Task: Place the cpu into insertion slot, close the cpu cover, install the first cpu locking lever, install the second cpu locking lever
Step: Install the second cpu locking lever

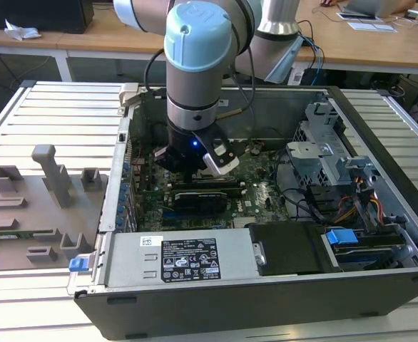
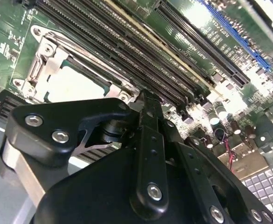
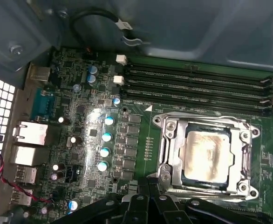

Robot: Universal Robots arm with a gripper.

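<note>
The cpu (image 3: 205,154), a pale silvery square, lies flat in the insertion slot (image 3: 206,130), whose dark edge shows around it. The cpu cover (image 3: 174,144), a silver metal frame, lies down over the chip's rim. A thin wire lever (image 3: 197,115) runs along the frame's edge beside the memory slots. My gripper (image 3: 148,189) hovers just off one side of the socket, fingers shut together with nothing between them. In the second wrist view the gripper (image 2: 146,100) points at the board beside the cpu (image 2: 76,86) and cover (image 2: 52,63). In the exterior view the arm (image 1: 195,107) reaches down into the open computer case.
Long black memory slots (image 3: 197,84) run beside the socket. Blue-topped capacitors (image 3: 106,135) and rear ports (image 3: 31,133) stand on its other side. The case holds a power supply (image 1: 187,260) and a drive cage (image 1: 323,153). A grey fixture plate (image 1: 38,206) lies at the exterior view's left.
</note>
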